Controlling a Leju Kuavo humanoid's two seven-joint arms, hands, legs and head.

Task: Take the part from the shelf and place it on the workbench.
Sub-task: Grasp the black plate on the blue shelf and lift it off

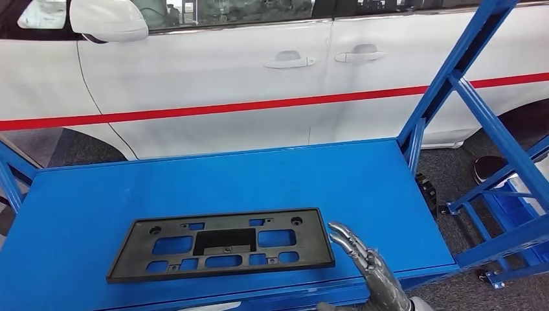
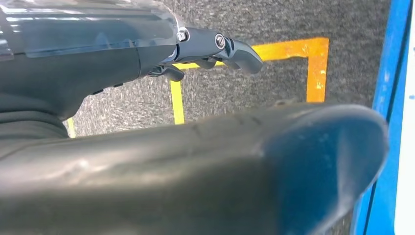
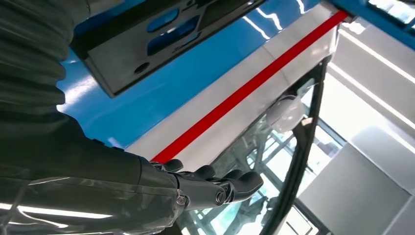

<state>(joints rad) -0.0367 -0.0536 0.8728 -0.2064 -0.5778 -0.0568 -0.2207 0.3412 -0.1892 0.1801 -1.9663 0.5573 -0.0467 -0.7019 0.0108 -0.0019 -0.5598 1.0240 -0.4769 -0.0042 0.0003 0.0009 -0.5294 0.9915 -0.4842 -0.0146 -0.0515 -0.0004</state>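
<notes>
Part [image 1: 221,243], a flat black rectangular plate with several cut-out windows and small holes, is seen lying flat on the blue workbench [image 1: 362,188], toward the near edge of the top and left of centre. Nothing rests on it, and it is held by neither hand.

Nearest the camera in the head view, the right hand [image 1: 362,259] is raised from the lower edge just beside the plate's right end. Its fingers are extended and slightly apart, with nothing between them; whether a fingertip touches the plate's corner cannot be told from this angle. In the right wrist view the same hand [image 3: 215,186] is shown with its fingers stretched out and empty, and a corner of the plate [image 3: 147,44] is seen on the blue surface nearby.

The left hand [image 2: 215,49] is seen in the left wrist view above grey carpet [image 2: 244,93] marked with yellow tape [image 2: 313,63]. Its fingers are extended and nothing is held, though much of that view is covered by the blurred thumb.

To the right of the workbench, a blue steel shelf frame [image 1: 479,116] is seen with slanted braces. Beyond the bench, a white car [image 1: 213,71] with a red stripe along its doors is parked side-on.
</notes>
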